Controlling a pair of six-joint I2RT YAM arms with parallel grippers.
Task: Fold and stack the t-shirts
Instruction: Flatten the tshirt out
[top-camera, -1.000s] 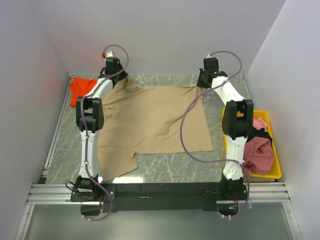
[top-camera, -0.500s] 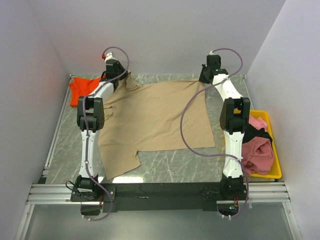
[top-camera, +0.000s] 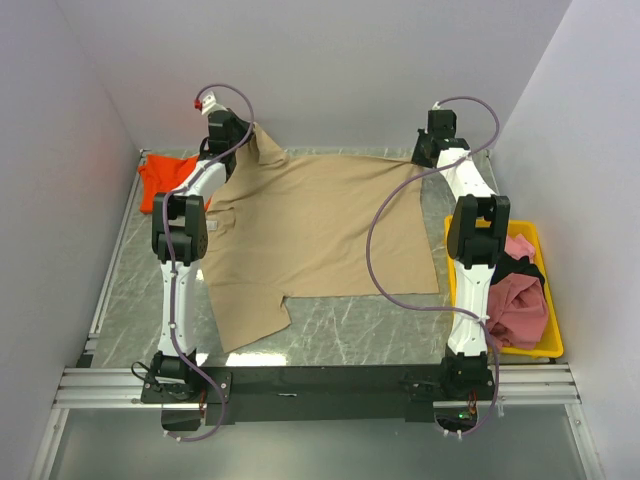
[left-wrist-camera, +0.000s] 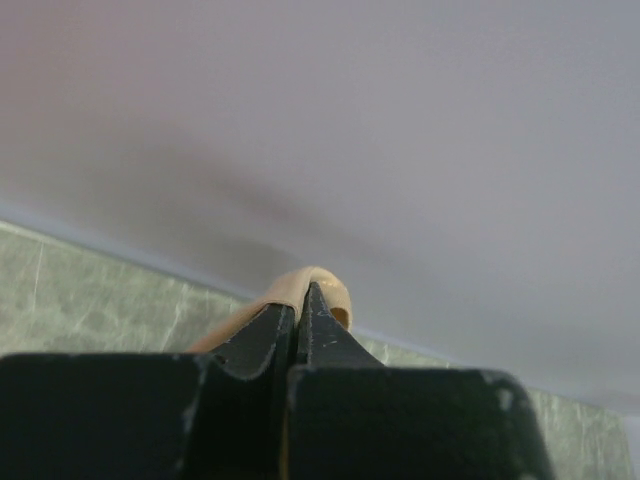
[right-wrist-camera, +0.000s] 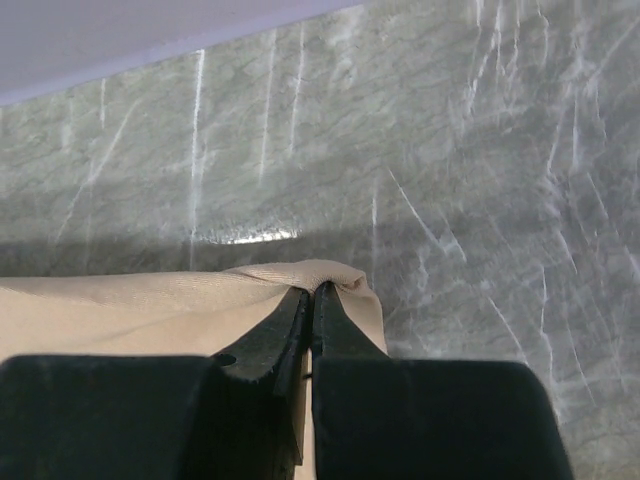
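Tan t-shirt (top-camera: 320, 225) lies spread flat, trailing back from both pincers. Left gripper (left-wrist-camera: 301, 300) is clamped tight on a far edge, seemingly by the shoulder. The right gripper (right-wrist-camera: 311, 298) is likewise closed on the opposite far corner. It is soft, light, limp cloth, so corners give the best hold.

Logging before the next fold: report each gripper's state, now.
Left gripper: shut on the tan t-shirt, pinching its far edge.
Right gripper: shut on the same tan t-shirt, at its far right corner.
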